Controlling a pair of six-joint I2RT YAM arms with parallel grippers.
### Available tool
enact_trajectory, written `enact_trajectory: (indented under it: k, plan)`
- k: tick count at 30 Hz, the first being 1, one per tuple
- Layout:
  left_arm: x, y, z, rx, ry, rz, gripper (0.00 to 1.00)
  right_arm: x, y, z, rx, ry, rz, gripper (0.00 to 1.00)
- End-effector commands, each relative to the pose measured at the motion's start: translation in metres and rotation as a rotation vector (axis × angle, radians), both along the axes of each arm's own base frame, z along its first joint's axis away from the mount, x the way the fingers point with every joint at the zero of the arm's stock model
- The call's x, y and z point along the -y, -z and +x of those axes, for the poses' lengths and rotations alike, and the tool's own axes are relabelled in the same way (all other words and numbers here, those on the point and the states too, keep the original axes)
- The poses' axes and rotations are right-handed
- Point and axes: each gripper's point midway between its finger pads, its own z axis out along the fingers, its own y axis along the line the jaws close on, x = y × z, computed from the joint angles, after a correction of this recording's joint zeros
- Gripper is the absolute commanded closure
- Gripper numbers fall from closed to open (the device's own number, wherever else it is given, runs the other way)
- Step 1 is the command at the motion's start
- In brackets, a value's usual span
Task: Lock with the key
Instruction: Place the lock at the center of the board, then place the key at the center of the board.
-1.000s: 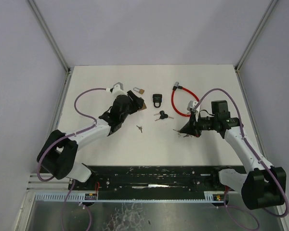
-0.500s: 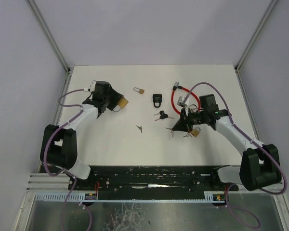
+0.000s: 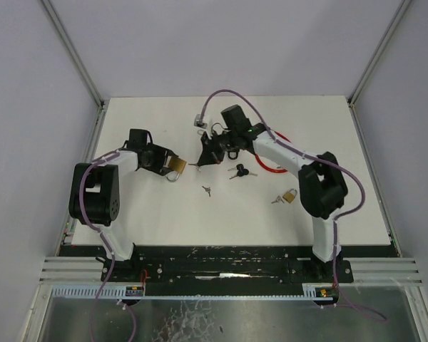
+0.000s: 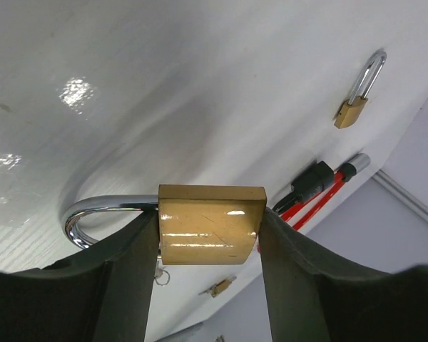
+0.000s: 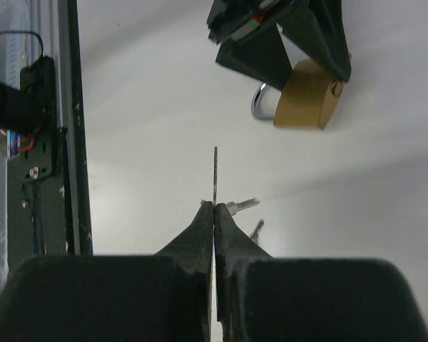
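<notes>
My left gripper (image 3: 170, 163) is shut on a large brass padlock (image 3: 177, 165) at the table's left, just above the surface. In the left wrist view the padlock body (image 4: 210, 224) sits between both fingers (image 4: 132, 271), and its steel shackle (image 4: 93, 214) points left. My right gripper (image 3: 202, 159) is shut on a thin key (image 5: 215, 174), seen edge-on, and a second key (image 5: 242, 205) hangs beside it. The key tip is a short way right of the padlock (image 5: 308, 96) and is not touching it.
A black padlock (image 3: 232, 149) and a red cable lock (image 3: 279, 152) lie behind the right arm. Black-headed keys (image 3: 240, 171), a small key (image 3: 207, 190) and a small brass padlock (image 3: 289, 195) lie mid-table. Another small brass padlock (image 4: 353, 110) lies farther back.
My right arm has swung left across the table with the key, up to the held padlock. My left gripper has moved lower and turned, still gripping the padlock. A small brass padlock stays at mid-right.
</notes>
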Motion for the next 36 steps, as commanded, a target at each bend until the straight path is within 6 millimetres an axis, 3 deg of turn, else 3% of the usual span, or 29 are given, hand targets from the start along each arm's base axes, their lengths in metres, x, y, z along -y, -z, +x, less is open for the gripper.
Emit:
enact_trajectory:
  k: [1,6,10,14,22,26,28,31,36]
  plan:
    - [0.003,-0.014,0.003,0.0,-0.03,-0.145,0.81,-0.057,-0.001,0.008,-0.122,0.081,0.034,1.0]
    - [-0.024,-0.017,-0.003,0.003,-0.088,-0.116,0.58,-0.097,0.032,-0.01,-0.22,0.035,-0.037,1.0]
    - [-0.05,-0.028,-0.009,0.037,-0.146,-0.051,0.39,-0.102,0.03,-0.007,-0.184,0.052,-0.065,0.98]
    - [-0.058,-0.04,-0.012,0.067,-0.161,-0.017,0.2,-0.105,0.031,-0.007,-0.15,0.054,-0.09,0.96]
    - [-0.061,-0.049,-0.017,0.094,-0.144,0.004,0.15,-0.116,0.027,-0.004,-0.084,0.045,-0.129,0.91]
    - [-0.068,-0.067,-0.018,0.15,-0.16,0.047,0.12,-0.116,0.027,-0.003,-0.069,0.051,-0.135,0.86]
    - [-0.075,-0.076,-0.02,0.175,-0.182,0.09,0.01,-0.117,0.026,-0.003,-0.054,0.055,-0.141,0.8]
    - [-0.084,-0.089,-0.022,0.217,-0.207,0.119,0.0,-0.118,0.026,-0.004,-0.035,0.059,-0.155,0.74]
    - [-0.079,-0.109,-0.017,0.332,-0.12,0.069,0.0,-0.101,0.008,-0.013,0.034,0.005,-0.181,0.67]
